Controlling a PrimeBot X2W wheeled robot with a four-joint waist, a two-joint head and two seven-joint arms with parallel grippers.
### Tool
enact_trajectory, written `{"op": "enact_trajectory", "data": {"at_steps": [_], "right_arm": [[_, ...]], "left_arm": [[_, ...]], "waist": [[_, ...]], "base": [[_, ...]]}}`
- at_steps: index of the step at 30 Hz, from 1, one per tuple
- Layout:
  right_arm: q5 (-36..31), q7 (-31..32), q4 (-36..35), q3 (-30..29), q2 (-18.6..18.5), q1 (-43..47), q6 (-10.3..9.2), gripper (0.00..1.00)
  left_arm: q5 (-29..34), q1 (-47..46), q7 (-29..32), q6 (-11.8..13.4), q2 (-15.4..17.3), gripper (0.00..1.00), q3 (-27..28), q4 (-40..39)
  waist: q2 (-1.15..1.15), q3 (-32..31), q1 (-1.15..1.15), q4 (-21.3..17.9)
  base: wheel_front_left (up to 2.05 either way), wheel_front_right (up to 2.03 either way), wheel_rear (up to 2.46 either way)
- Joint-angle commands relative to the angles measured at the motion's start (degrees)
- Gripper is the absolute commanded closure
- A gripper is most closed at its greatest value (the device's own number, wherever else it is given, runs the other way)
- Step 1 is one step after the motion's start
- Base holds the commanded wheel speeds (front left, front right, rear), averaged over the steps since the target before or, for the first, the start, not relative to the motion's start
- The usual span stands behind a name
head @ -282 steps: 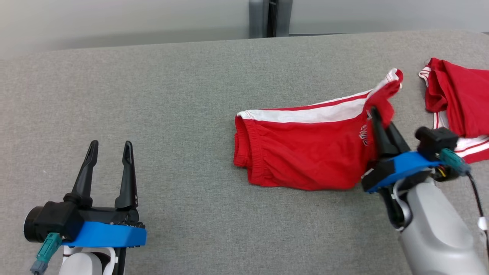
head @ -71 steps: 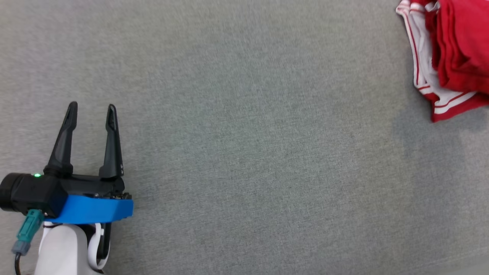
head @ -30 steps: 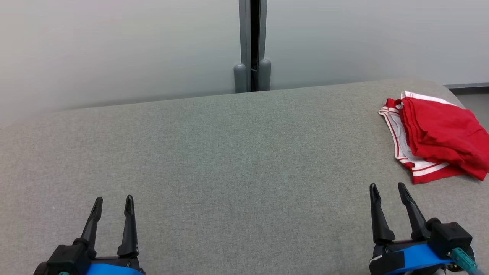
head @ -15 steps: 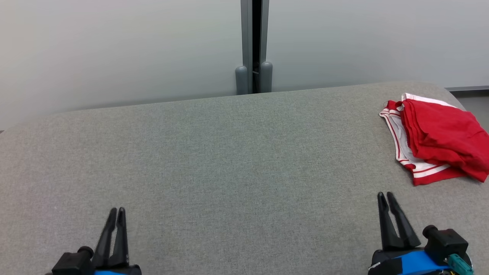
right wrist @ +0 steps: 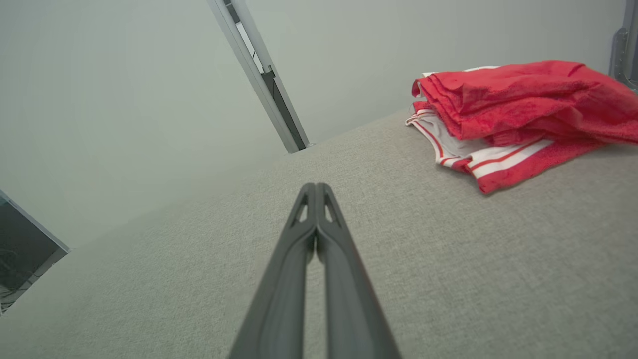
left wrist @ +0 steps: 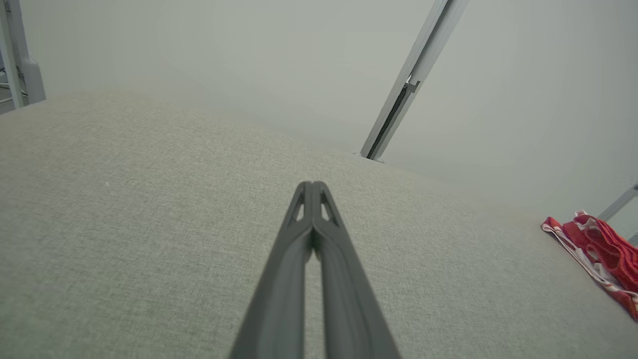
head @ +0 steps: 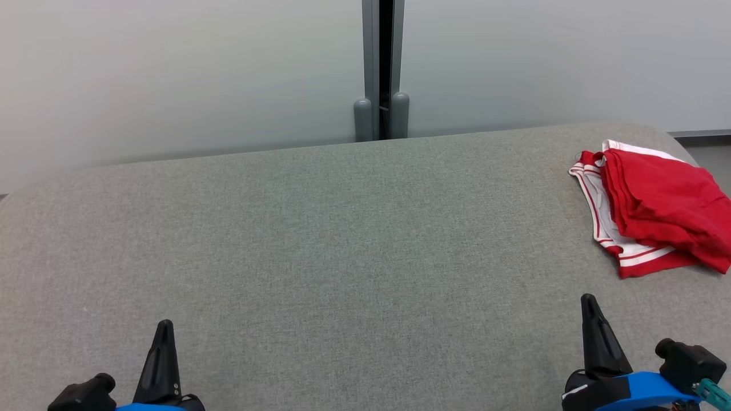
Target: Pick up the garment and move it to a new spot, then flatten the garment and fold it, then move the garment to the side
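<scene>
Presently, head view: garment, red, folded, near the far right edge of the bench; left gripper and right gripper low, well apart from it. Left wrist view: fingers clenched, empty. Right wrist view: likewise clenched on nothing. Risk: garment lies close to the edge; a careless nudge might slide it off or unfold it.

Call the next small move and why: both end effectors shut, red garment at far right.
Probably just park both arms and end the run. The folded red garment lies on a white-trimmed garment at the right end of the grey surface, and the left end effector and right end effector are shut on nothing, apart from it. The task looks done.
</scene>
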Motion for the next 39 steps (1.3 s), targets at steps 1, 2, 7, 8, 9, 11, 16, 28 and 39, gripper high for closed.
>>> {"op": "enact_trajectory", "data": {"at_steps": [1, 2, 7, 8, 9, 11, 16, 28, 39], "right_arm": [[2.44, 0.60, -0.78, -0.36, 0.08, -1.28, 0.00, 1.00], [3.46, 0.87, -0.77, -0.44, 0.09, -1.35, 0.00, 1.00], [8.32, 2.12, -0.71, -0.82, 0.12, -1.70, 0.00, 1.00], [9.26, 2.36, -0.70, -0.90, 0.13, -1.77, 0.00, 1.00], [10.21, 2.61, -0.69, -0.97, 0.14, -1.84, -0.01, 1.00], [12.03, 3.07, -0.66, -1.11, 0.15, -1.98, -0.01, 1.00], [16.40, 4.21, -0.61, -1.45, 0.18, -2.29, -0.01, 1.00], [26.78, 6.91, -0.47, -2.27, 0.26, -2.93, -0.01, 1.00], [33.89, 8.78, -0.37, -2.84, 0.31, -3.37, -0.01, 1.00]], "left_arm": [[-2.41, -1.57, 0.44, -0.26, 0.39, 1.00, 0.49, -1.02], [-3.41, -1.62, 0.68, -0.30, 0.40, 1.00, 0.53, -1.04], [-8.25, -1.92, 1.86, -0.47, 0.44, 1.00, 0.77, -1.11], [-9.18, -1.98, 2.11, -0.50, 0.45, 1.00, 0.83, -1.12], [-10.10, -2.03, 2.34, -0.53, 0.46, 1.00, 0.88, -1.12], [-11.93, -2.15, 2.80, -0.59, 0.47, 1.00, 0.98, -1.12], [-16.24, -2.47, 3.94, -0.75, 0.51, 1.00, 1.25, -1.12], [-26.52, -3.17, 6.62, -1.14, 0.60, 1.00, 1.93, -1.07], [-33.53, -3.65, 8.49, -1.37, 0.66, 1.00, 2.40, -1.04]], "waist": [[0.00, 0.00, 0.00, 0.02], [0.00, 0.00, 0.00, 0.04], [0.00, -0.01, 0.00, 0.13], [0.00, -0.02, 0.00, 0.15], [0.00, -0.02, 0.00, 0.17], [0.00, -0.02, 0.00, 0.21], [0.00, -0.03, 0.00, 0.30], [0.00, -0.06, 0.00, 0.54], [0.00, -0.09, 0.00, 0.72]], "base": [[0.00, 0.00, 0.00], [0.00, 0.00, 0.00], [0.00, 0.00, 0.00], [0.00, 0.00, 0.00], [0.00, 0.00, 0.00], [0.00, 0.00, 0.00], [0.00, 0.00, 0.00], [0.00, 0.00, 0.00], [0.00, 0.00, 0.00]]}}
